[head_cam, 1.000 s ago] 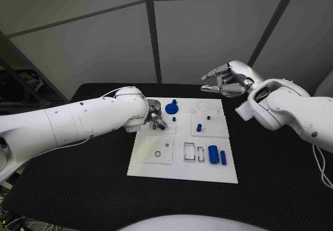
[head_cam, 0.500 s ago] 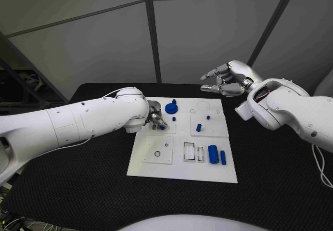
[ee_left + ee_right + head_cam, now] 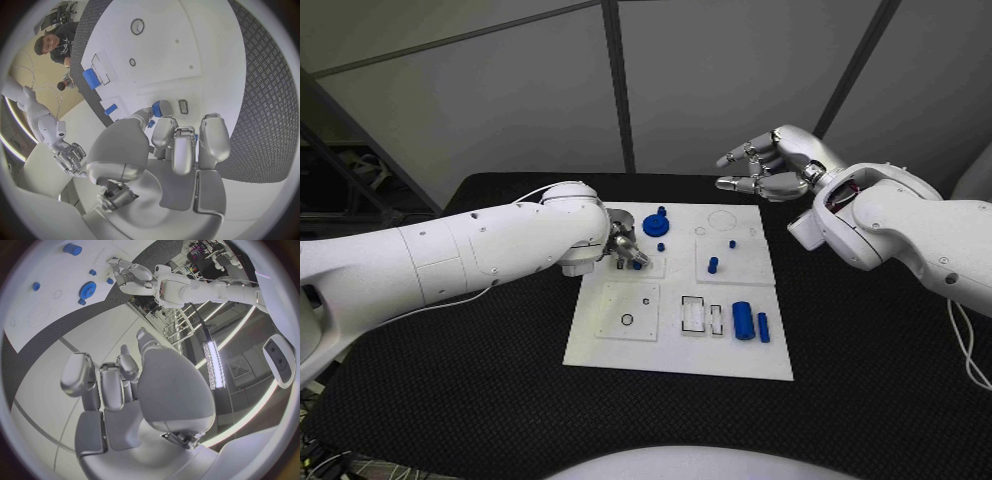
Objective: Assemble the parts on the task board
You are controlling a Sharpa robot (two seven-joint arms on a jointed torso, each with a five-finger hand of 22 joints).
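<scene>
Black textured counter under white task board, grey wall panels behind | left hand pinching blue part, right hand curled, holding nothing | unchanged since earlier frames

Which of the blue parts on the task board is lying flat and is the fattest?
The thick blue cylinder near the board's front right, lying beside a thinner blue pin; the other blue parts are smaller or stand upright.
</scene>
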